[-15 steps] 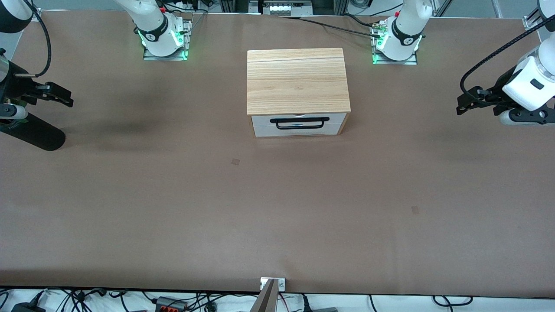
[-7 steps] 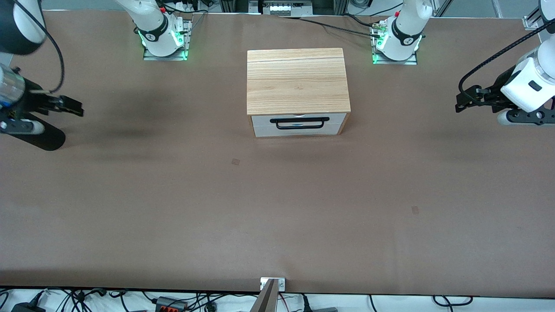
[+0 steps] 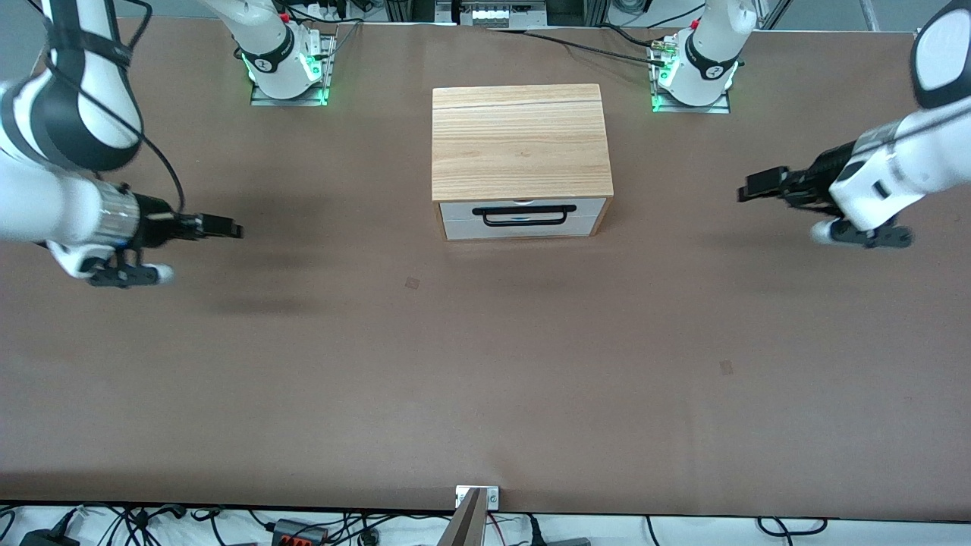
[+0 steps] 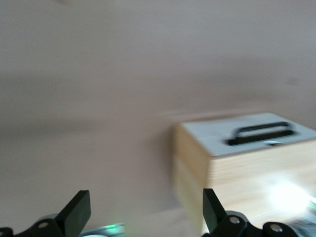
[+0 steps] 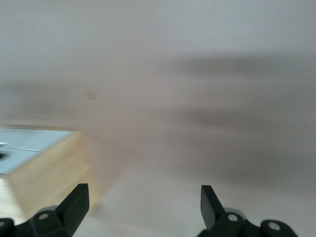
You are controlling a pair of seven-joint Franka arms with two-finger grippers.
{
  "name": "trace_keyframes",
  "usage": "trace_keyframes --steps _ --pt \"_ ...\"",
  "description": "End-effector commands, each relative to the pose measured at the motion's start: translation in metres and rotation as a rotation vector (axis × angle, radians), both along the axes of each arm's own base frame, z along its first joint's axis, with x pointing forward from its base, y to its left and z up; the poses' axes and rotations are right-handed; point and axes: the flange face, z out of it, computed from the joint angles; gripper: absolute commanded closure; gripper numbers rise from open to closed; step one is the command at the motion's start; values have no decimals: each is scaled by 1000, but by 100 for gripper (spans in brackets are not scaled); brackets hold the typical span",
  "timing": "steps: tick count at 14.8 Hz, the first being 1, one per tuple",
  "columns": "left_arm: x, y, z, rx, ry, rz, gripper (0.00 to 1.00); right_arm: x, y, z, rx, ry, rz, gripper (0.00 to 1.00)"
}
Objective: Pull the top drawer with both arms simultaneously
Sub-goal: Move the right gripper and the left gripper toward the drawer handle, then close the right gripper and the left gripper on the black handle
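Between both end effectors, top drawer (image 3: 523, 214)

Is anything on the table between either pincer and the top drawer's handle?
Nothing visible: bare table lies between the left pincer, the right pincer and the top drawer. Both are open, apart from its black handle.

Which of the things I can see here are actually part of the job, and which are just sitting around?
Part of the job:
- top drawer, shut, black bar handle
- left gripper, jaws open, over the table
- right gripper, jaws open, over the table

Just there:
- wooden cabinet holding the drawer
- cables along the table's near edge
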Motion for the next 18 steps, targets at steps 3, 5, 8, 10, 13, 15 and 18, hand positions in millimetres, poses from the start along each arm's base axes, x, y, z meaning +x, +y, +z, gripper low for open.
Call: trace_keyframes --steps 3,5,8,10,13,15,18 --pt "5 -28 -51 -454 6 79 0 24 81 -66 329 -1 -49 0" --pt "-3 -36 -106 -660 -89 50 0 22 117 -79 456 -76 -78 0" --pt "-23 -58 -184 -914 -193 86 0 -1 158 -109 563 -180 -73 0" --pt "-29 -68 -214 -962 -195 98 0 -18 183 -121 635 -179 -69 0" --pt "-40 -99 -267 -1068 -234 102 0 -52 232 -138 702 -233 -75 0" --pt "-50 -120 -297 -1127 -264 102 0 -83 262 -157 742 -278 -17 0" --pt "-56 -125 -316 -1131 -232 115 6 -115 289 -181 803 -303 -1 0"
